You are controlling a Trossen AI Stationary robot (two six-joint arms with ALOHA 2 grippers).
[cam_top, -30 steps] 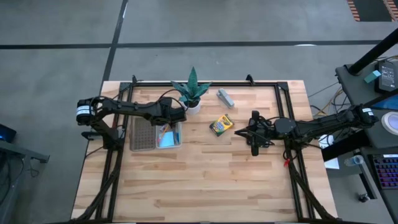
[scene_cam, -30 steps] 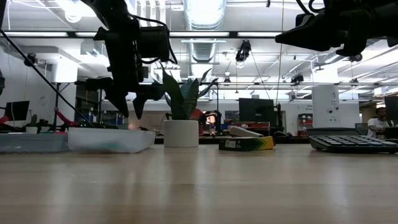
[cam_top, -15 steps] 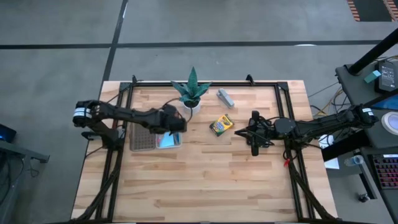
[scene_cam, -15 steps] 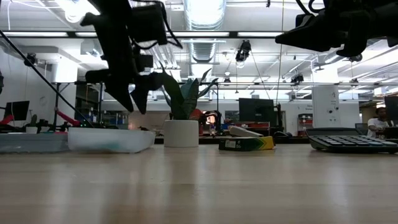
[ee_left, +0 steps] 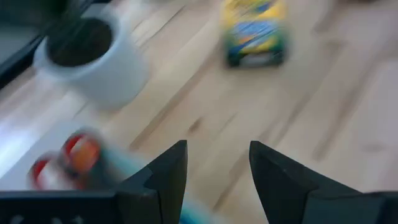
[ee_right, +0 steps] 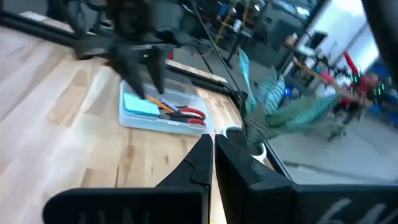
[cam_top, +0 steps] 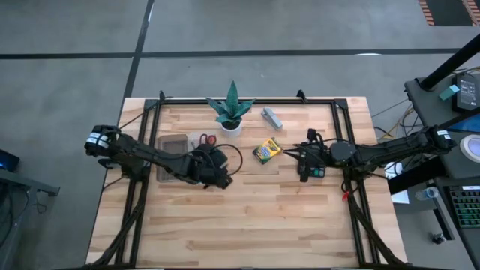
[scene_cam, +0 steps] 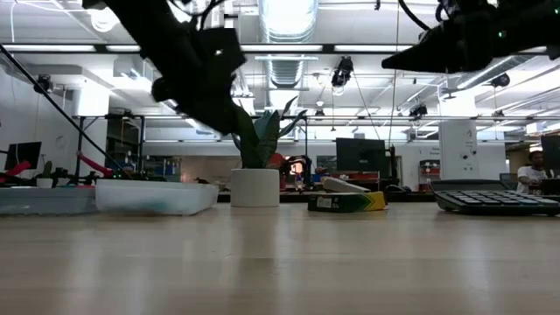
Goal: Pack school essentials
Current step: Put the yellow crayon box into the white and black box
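Note:
A clear tray point(ee_right: 163, 111) holds a light-blue notepad point(ee_right: 140, 103), pencils and red-handled scissors point(cam_top: 206, 139). My left gripper point(ee_left: 214, 171) is open and empty, hovering just past the tray's near right corner point(cam_top: 220, 168), high above the table in the low view point(scene_cam: 223, 114). The yellow-green crayon box point(cam_top: 265, 150) lies flat on the table right of the plant point(cam_top: 231, 111). My right gripper point(ee_right: 214, 155) is shut and empty, hovering right of the crayon box point(cam_top: 304, 159). No blue eraser is in view.
A grey flat tray point(cam_top: 172, 146) lies left of the clear one. A small grey object point(cam_top: 271, 117) rests near the far edge. A calculator point(scene_cam: 494, 201) lies under the right gripper. The near half of the table holds bare wood point(cam_top: 247, 225).
My left gripper has risen from over the clear tray and swung toward the near edge and the right, tipping up, so that the scissors in the tray show from above. My right gripper has turned a little where it hovers.

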